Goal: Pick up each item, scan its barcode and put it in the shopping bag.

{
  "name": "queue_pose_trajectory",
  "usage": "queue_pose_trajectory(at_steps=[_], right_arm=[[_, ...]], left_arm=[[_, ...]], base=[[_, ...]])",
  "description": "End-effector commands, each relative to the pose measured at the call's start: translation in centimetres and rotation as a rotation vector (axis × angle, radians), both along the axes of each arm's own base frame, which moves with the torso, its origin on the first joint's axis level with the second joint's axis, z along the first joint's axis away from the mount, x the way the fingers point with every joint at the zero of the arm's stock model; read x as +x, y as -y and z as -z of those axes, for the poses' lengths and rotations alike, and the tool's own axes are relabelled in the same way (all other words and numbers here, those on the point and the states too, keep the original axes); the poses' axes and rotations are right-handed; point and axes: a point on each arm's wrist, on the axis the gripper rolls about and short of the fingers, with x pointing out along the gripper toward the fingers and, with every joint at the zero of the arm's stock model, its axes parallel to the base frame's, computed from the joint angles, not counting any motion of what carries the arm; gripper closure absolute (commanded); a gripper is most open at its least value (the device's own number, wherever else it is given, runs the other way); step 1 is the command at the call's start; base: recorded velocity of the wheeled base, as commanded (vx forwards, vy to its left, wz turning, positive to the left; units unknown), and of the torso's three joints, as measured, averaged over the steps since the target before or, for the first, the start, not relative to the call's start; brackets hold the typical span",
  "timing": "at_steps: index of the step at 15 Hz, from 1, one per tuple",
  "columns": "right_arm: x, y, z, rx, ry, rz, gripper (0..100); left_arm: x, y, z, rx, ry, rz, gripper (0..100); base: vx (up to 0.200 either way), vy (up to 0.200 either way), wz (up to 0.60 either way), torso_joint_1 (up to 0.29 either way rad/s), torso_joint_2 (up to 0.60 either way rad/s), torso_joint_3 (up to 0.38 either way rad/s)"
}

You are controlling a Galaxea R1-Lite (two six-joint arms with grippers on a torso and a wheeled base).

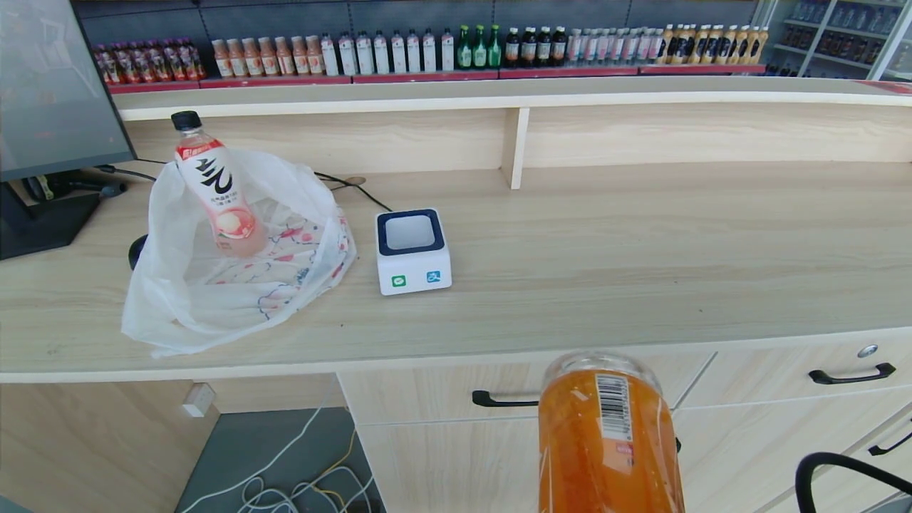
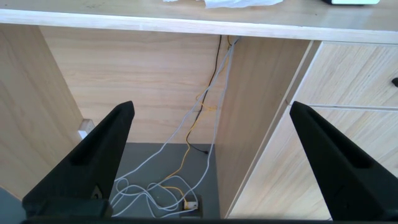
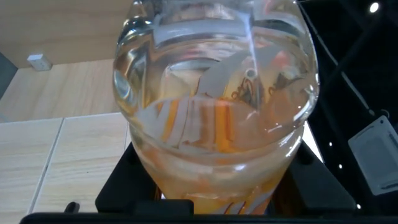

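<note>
An orange drink bottle (image 1: 605, 434) with its barcode facing up hangs in front of the counter's drawers, below the counter edge. In the right wrist view its clear base (image 3: 214, 106) is close to the camera, with my right gripper (image 3: 217, 190) shut on it. The white barcode scanner (image 1: 413, 251) sits on the counter (image 1: 641, 249). To its left lies the white shopping bag (image 1: 214, 285), open, with a peach drink bottle (image 1: 217, 192) standing tilted in it. My left gripper (image 2: 211, 112) is open and holds nothing, low in front of the counter's open underside.
A monitor (image 1: 57, 85) stands at the counter's far left. A cable (image 1: 356, 187) runs behind the scanner. Drawer handles (image 1: 851, 375) line the cabinet front. Loose cables (image 2: 168, 186) lie on the floor under the counter. A raised shelf (image 1: 513, 96) with a divider backs the counter.
</note>
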Motion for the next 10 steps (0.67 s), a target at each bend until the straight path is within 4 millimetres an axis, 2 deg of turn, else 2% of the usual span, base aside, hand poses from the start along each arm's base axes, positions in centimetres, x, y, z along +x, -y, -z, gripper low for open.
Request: queue_pose_trajectory(at_steps=[1, 3, 5, 6, 8, 10], right_arm=[[0.1, 0.2, -0.1, 0.006, -0.003, 0.009, 100], [0.4, 0.6, -0.8, 0.042, 0.000, 0.030, 100], [0.6, 1.3, -2.4, 0.123, -0.017, 0.052, 100], [0.9, 2.0, -2.7, 0.150, -0.059, 0.073, 100], [0.8, 2.2, -2.8, 0.192, -0.181, 0.046, 100], [1.3, 2.6, -2.3, 0.195, -0.260, 0.075, 100]], left_arm=[[0.0, 0.0, 0.0, -0.001, 0.001, -0.001, 0], [0.0, 0.0, 0.0, 0.000, 0.001, -0.001, 0], [0.0, 0.0, 0.0, 0.000, 0.001, -0.001, 0], [0.0, 0.0, 0.0, 0.000, 0.001, -0.001, 0], [0.0, 0.0, 0.0, 0.000, 0.001, -0.001, 0], [0.0, 0.0, 0.0, 0.000, 0.001, -0.001, 0]], base=[[0.000, 0.000, 0.00, 0.000, 0.00, 0.000], [0.000, 0.000, 0.00, 0.000, 0.00, 0.000], [0.000, 0.000, 0.00, 0.000, 0.00, 0.000], [0.000, 0.000, 0.00, 0.000, 0.00, 0.000], [0.000, 0.000, 0.00, 0.000, 0.00, 0.000], [0.000, 0.000, 0.00, 0.000, 0.00, 0.000]])
